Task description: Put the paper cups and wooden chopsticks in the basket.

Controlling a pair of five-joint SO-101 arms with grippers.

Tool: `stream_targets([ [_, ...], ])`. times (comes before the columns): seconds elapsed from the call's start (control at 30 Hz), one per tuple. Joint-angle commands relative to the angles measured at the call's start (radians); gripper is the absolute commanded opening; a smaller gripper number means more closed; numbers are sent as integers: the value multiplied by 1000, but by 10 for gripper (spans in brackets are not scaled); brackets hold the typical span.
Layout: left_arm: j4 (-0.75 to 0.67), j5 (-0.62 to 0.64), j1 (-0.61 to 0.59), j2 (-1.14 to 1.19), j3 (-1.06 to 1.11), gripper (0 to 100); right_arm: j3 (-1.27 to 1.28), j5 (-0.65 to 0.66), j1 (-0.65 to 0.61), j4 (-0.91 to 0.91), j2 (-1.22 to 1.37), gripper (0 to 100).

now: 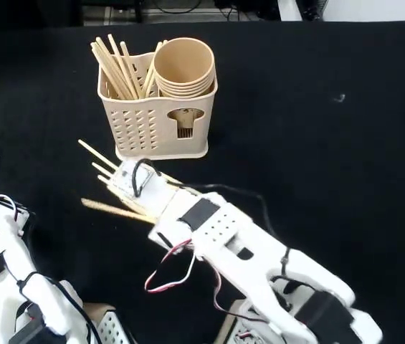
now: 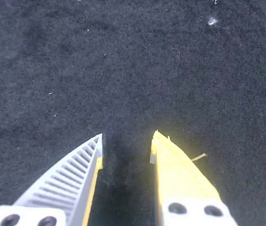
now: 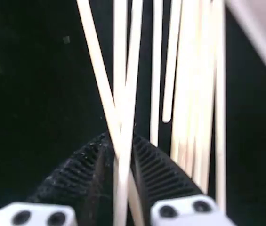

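The loose chopsticks (image 1: 106, 207) lie on the desk (image 1: 317, 143) just on the near side of the basket (image 1: 148, 125), fanned out with their tips pointing toward the desk's left edge. In the right wrist view we see what look like two of them (image 3: 123, 113) crossing between the dark fingers of the right claw (image 3: 121, 137), which is slightly open. Their long axis runs almost in line with the fingers, so most of their length sticks out ahead of the claw. The other sticks lie flat beside them.

The basket stands toward the far edge from the claw, close by, and already holds a stack of paper cups (image 1: 184, 64) and a bundle of upright chopsticks (image 1: 116, 68). We judge that the coming move turns on this: the sticks must be raised and tipped end-down to clear the basket's near wall.

The left claw (image 2: 125, 139) hangs with its jaws apart over bare desk near the near-left corner, well apart from the sticks, so the right arm is the nearer one.
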Motion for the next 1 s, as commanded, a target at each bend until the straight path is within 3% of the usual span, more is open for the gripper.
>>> stream_targets([
  [0.0, -14, -9, 12, -25, -15, 171, -2, 9, 11, -28, 58, 161],
  [0.33, -14, -9, 12, -25, -15, 172, -82, 2, 2, 17, 13, 165],
  [0.6, -14, -9, 12, -25, -15, 172, -68, -37, -187, 15, 13, 165],
  [0.97, -14, -9, 12, -25, -15, 172, -44, -32, -63, -63, 41, 162],
])
